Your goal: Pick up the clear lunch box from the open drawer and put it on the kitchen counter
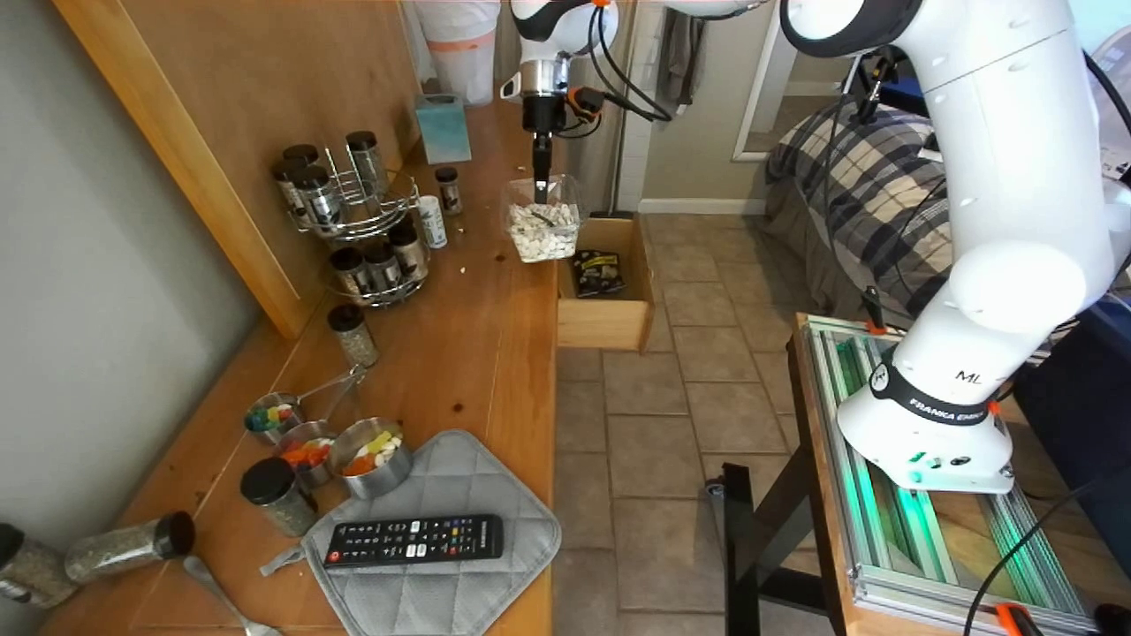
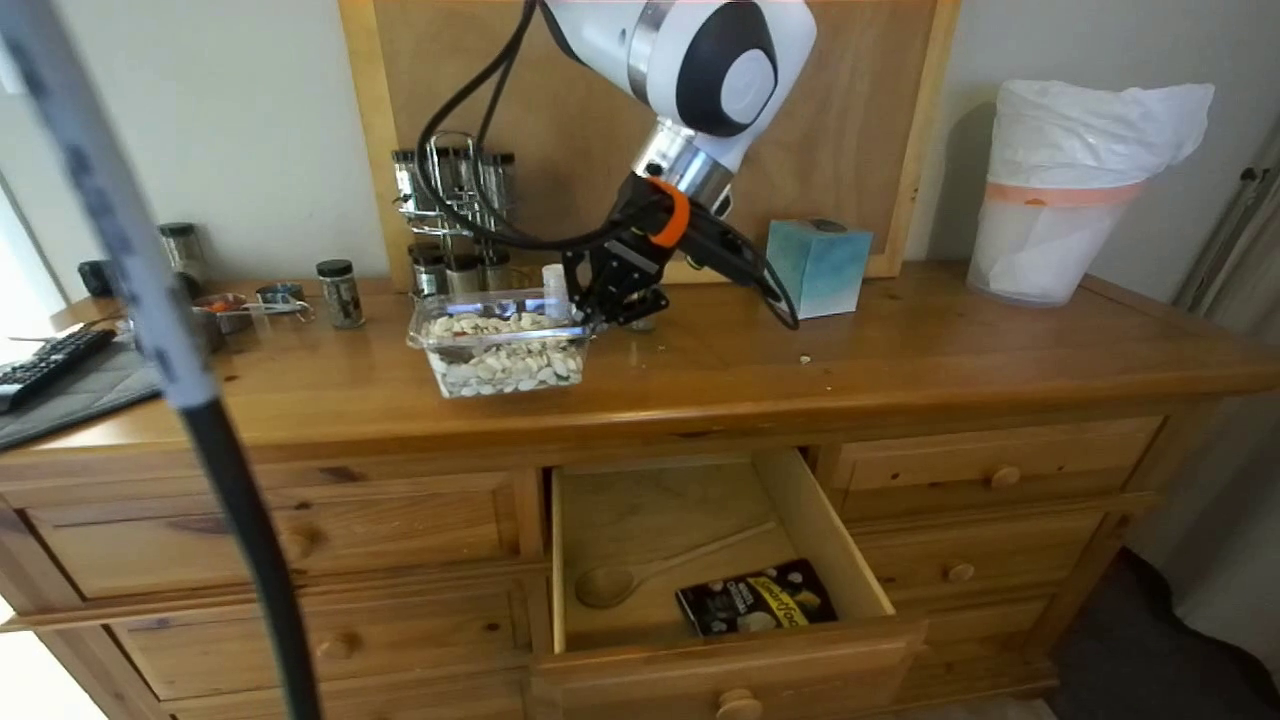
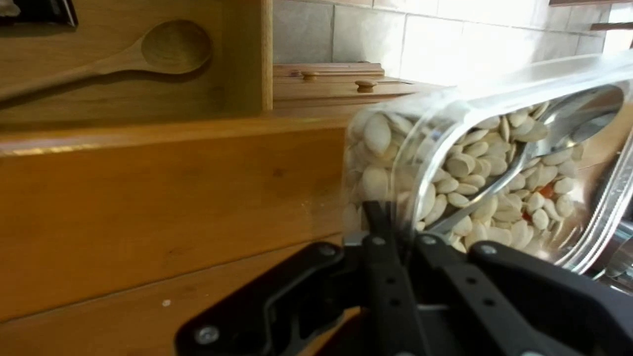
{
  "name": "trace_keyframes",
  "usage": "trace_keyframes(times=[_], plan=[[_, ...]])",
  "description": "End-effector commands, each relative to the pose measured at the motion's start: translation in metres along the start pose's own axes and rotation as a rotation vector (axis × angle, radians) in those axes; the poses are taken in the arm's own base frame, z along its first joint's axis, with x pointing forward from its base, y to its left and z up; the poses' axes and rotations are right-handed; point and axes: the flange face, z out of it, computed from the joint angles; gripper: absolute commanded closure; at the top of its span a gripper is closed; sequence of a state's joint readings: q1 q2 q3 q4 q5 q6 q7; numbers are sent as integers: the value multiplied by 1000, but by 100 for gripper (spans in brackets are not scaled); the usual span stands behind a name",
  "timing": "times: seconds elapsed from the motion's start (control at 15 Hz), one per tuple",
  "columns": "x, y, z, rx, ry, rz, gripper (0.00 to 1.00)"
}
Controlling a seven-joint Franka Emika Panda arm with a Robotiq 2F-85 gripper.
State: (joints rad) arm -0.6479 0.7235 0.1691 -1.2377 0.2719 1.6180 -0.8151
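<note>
The black two-fingered gripper (image 1: 541, 190) has its fingers (image 3: 377, 220) pressed together on the side wall of a clear, squarish plastic lunch box (image 2: 505, 365) — only that thin sheet of plastic lies between them in the wrist view. The lunch box is close to upright, above and to the left of the shallow, light-wood open drawer (image 2: 825, 535) in an exterior view, over the long, tan wooden counter (image 2: 700, 385); whether its base clears the wood is hard to tell. Pale, flat seeds (image 3: 484, 163) fill much of it (a shiny metal spoon (image 3: 554, 136) lies among them).

In the drawer lie a brown wooden spoon (image 2: 606, 587) and a black snack packet (image 2: 757, 598) with yellow lettering. Above and behind the drawer, on the counter, stands a pale-blue cardboard tissue box (image 2: 820, 270); farther right of the drawer is a whitish plastic bin (image 2: 1040, 245) with a liner over its rim. To the drawer's left, a two-tier chrome wire rack (image 1: 355, 233) carries dark-capped glass jars (image 1: 318, 203). Well apart from the drawer — also to its left — a black plastic remote (image 1: 413, 541) rests on a grey quilted pad (image 1: 424, 605).
</note>
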Motion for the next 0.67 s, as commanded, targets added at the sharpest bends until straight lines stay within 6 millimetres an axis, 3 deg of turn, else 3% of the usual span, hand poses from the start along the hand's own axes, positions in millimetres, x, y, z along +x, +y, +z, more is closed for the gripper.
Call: trace_keyframes(times=[0.0, 0.6], plan=[[23, -33, 24, 5, -4, -46, 99], [47, -102, 91, 56, 60, -51, 99]])
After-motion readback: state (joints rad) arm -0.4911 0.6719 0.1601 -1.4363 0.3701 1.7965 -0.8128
